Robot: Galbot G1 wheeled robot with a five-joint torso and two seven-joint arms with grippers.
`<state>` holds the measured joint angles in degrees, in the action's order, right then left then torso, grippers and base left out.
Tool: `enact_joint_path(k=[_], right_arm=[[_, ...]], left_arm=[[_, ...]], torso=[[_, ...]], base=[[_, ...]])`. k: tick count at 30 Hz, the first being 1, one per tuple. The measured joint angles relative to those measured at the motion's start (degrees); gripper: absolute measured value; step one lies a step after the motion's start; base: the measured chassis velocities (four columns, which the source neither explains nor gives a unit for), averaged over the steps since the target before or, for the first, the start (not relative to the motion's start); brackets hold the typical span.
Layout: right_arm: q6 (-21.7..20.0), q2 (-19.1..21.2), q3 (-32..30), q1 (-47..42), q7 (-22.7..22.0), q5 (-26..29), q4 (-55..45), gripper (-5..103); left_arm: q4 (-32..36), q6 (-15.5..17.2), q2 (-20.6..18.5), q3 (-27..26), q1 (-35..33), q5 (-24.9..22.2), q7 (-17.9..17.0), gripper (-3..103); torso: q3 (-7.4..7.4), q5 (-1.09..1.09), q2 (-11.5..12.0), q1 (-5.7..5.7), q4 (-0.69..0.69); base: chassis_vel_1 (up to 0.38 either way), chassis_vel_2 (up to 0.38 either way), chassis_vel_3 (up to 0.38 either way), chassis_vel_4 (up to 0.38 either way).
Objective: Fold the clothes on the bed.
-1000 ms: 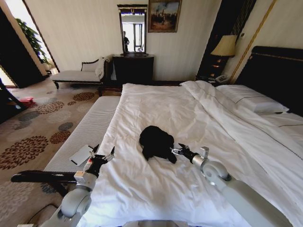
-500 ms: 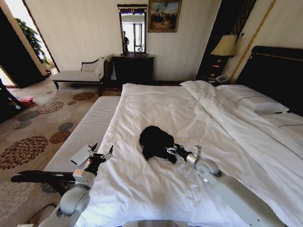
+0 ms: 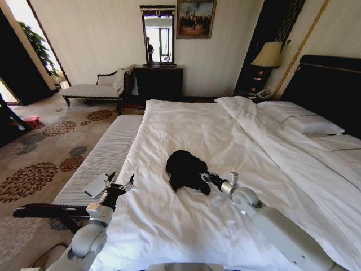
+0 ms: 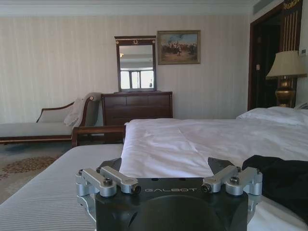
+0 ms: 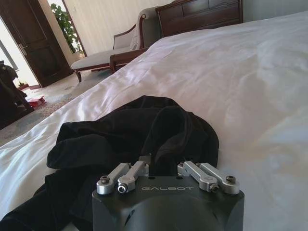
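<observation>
- Black top (image 3: 184, 169) lies crumpled mid-bed (image 3: 237, 141), on white duvet.
- R gripper (image 3: 204, 178) at top's 4 o'clock edge, touching fabric; fingers apart.
- L gripper (image 3: 120, 186) at bed's 8 o'clock edge, fingers spread, holding nothing.

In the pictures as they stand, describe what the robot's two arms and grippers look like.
Both arms are pale grey with rounded joints. The left gripper and right gripper each have a black body marked GALBOT in the wrist views, with silver metal linkage bars and dark screws.

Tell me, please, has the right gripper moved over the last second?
Yes: the right gripper has crept left to the crumpled soft black fabric top, which lies unmoved.
</observation>
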<state>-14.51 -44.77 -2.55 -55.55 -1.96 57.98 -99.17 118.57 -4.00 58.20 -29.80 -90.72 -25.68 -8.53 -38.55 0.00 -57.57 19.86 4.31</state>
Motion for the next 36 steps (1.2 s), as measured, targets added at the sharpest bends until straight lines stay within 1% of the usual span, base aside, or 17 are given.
enact_joint_path(k=[1, 5, 7, 9, 18, 19, 20, 22, 23, 25, 28, 30, 31, 32, 34, 36], right_arm=[[0.0, 0.0, 0.0, 0.0, 0.0, 0.0, 0.0, 26], [0.2, -0.1, 0.1, 0.3, 0.0, 0.1, 0.3, 5], [0.2, 0.0, 0.1, 0.3, 0.0, 0.1, 0.3, 5], [0.2, 0.2, 0.0, 0.3, 0.0, 0.2, 0.1, 1], [0.5, 0.5, -0.3, -0.1, 0.1, -0.1, -0.5, 0], [0.5, 0.5, -0.3, -0.1, 0.2, -0.3, -0.6, -3], [0.5, 0.5, -0.3, -0.1, 0.2, -0.3, -0.6, -3], [0.8, 0.8, -0.3, -0.1, 0.2, -1.6, -0.6, 4], [0.8, 1.0, -0.3, 0.0, 0.2, -2.2, -0.6, 9], [1.0, 1.2, -0.3, 0.2, 0.3, -2.9, -0.5, 9], [1.1, 2.2, 0.6, 1.4, 0.4, -4.2, -0.2, 25], [1.1, 2.5, 0.9, 1.8, 0.4, -4.5, 0.0, 25], [1.1, 3.1, 1.2, 2.2, 0.4, -4.8, 0.1, 36], [1.1, 3.5, 1.4, 2.5, 0.4, -5.0, 0.3, 42], [1.1, 3.7, 1.6, 2.7, 0.4, -5.1, 0.5, 42], [1.1, 4.3, 1.9, 3.1, 0.4, -5.7, 1.1, 52]], left_arm=[[0.0, 0.0, 0.0, 0.0, 0.0, 0.0, 0.0, 100], [-0.1, -0.1, 0.0, 0.0, -0.1, 0.1, 0.0, 100], [-0.1, -0.1, -0.1, 0.0, 0.0, 0.1, 0.0, 100], [-0.3, -0.1, -0.2, 0.1, 0.2, 0.1, 0.1, 100], [-0.3, -0.1, -0.1, 0.9, 0.5, 0.2, 0.1, 100], [-0.3, -0.1, -0.1, 0.9, 0.5, 0.2, 0.1, 100], [-0.3, -0.1, -0.1, 0.9, 0.5, 0.2, 0.1, 100], [-0.3, -0.1, 0.0, 0.9, 0.4, 0.3, 0.1, 100], [-0.3, -0.1, 0.0, 1.0, 0.3, 0.3, 0.1, 100], [-0.2, -0.1, 0.1, 1.0, 0.2, 0.4, 0.1, 100], [-0.2, -0.2, 0.3, 1.2, -0.1, 0.7, 0.1, 100], [-0.2, -0.2, 0.3, 1.3, -0.1, 0.8, 0.1, 100], [-0.2, -0.2, 0.4, 1.5, 0.0, 0.9, 0.1, 100], [-0.2, -0.2, 0.5, 1.5, 0.1, 0.9, 0.1, 100], [-0.1, -0.2, 0.5, 1.6, 0.1, 0.9, 0.1, 100], [0.0, -0.2, 0.7, 1.5, -0.1, 0.9, 0.1, 100]], torso=[[0.0, 0.0, 0.0, 0.0, 0.0], [0.0, 0.0, 0.0, 0.0, 0.0], [0.0, 0.0, 0.0, 0.0, 0.0], [0.0, 0.0, 0.0, 0.0, 0.0], [0.0, 0.0, 0.0, 0.0, 0.0], [0.0, 0.0, 0.0, 0.0, 0.0], [0.0, 0.0, 0.0, 0.0, 0.0], [0.0, 0.0, 0.0, 0.0, 0.0], [0.0, 0.01, 0.0, 0.0, 0.01], [0.0, 0.01, 0.0, 0.0, 0.01], [0.0, 0.0, 0.0, 0.0, 0.0], [0.0, 0.01, 0.0, 0.0, 0.0], [0.0, 0.0, 0.0, 0.0, 0.0], [0.0, 0.0, 0.0, 0.0, 0.0], [0.0, 0.0, 0.0, 0.0, 0.0], [0.0, 0.01, 0.0, 0.0, 0.0]], base=[[0.0, 0.0, 0.0, 0.0], [0.0, 0.0, 0.0, 0.0], [0.0, 0.0, 0.0, 0.0], [0.0, 0.0, 0.0, 0.0], [0.0, 0.0, 0.0, 0.0], [0.0, 0.0, 0.0, 0.0], [0.0, 0.0, 0.0, 0.0], [0.0, 0.0, 0.0, 0.0], [0.0, 0.0, 0.0, 0.0], [0.0, 0.0, 0.0, 0.0], [0.0, 0.0, 0.0, 0.0], [0.0, 0.0, 0.0, 0.0], [0.0, 0.0, 0.0, 0.0], [0.0, 0.0, 0.0, 0.0], [0.0, 0.0, 0.0, 0.0], [0.0, 0.0, 0.0, 0.0]])
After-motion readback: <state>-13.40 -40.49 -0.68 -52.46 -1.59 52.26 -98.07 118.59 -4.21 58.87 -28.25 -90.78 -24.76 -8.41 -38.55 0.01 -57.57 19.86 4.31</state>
